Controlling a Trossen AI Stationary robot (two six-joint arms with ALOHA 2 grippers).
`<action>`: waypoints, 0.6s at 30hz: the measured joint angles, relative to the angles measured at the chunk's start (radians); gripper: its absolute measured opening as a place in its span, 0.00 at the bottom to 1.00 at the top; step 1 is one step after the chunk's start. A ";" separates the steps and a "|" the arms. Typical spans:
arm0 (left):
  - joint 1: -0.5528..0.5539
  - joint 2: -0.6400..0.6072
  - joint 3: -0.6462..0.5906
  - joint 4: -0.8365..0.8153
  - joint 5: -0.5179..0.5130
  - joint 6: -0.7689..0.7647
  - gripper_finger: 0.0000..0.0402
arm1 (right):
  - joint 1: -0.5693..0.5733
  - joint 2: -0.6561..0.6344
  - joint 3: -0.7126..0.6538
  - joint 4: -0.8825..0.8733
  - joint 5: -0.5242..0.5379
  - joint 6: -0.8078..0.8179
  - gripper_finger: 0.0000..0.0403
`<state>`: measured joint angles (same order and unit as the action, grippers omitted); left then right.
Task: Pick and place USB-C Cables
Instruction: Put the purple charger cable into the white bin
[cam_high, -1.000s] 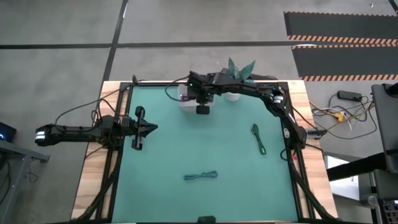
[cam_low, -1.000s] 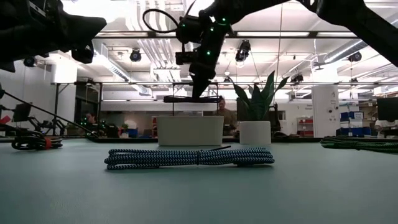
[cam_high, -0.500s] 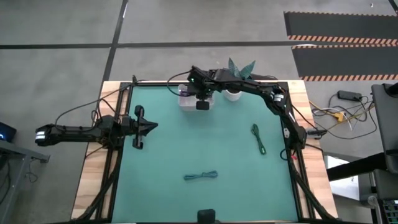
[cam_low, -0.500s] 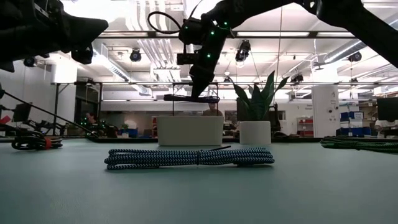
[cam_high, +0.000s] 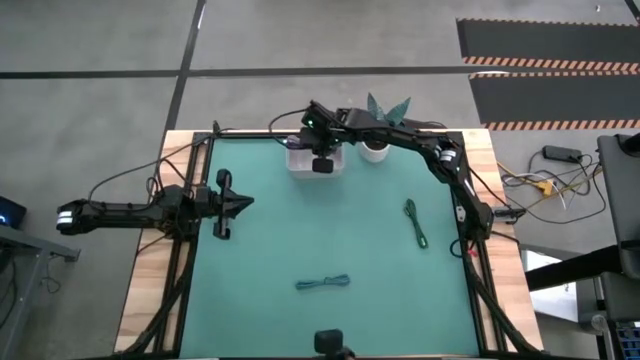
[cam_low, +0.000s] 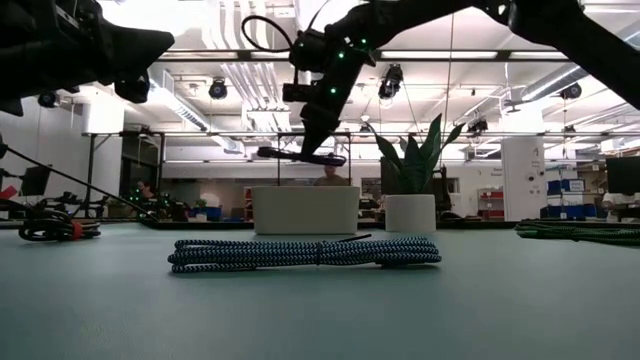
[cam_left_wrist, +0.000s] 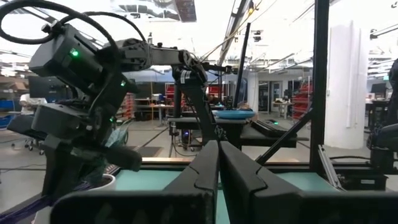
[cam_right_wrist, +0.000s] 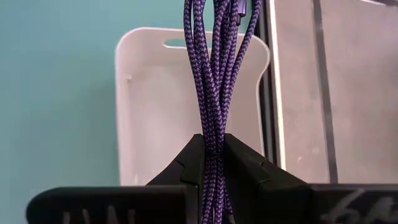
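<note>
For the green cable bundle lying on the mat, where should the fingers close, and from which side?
Grip the green cable bundle at its middle, coming straight down from above, fingers across its width. It lies flat on the mat as a long narrow bundle with clear space either side.

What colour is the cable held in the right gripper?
Purple-blue braided cable, seen best in the right wrist view, pinched in the right gripper.
</note>
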<state>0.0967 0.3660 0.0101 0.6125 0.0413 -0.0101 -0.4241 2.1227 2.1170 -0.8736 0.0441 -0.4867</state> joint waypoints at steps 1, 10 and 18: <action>0.000 0.000 0.000 0.000 -0.002 0.000 0.00 | -0.004 0.003 0.000 0.005 0.000 -0.002 0.08; 0.000 0.001 0.000 0.000 -0.024 0.000 0.00 | -0.038 0.062 0.000 0.041 -0.003 -0.029 0.08; 0.000 0.001 0.000 -0.001 -0.026 0.000 0.00 | -0.058 0.118 0.000 0.065 -0.053 -0.039 0.08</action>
<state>0.0967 0.3667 0.0101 0.6119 0.0151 -0.0103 -0.4823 2.2405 2.1171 -0.8084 -0.0086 -0.5254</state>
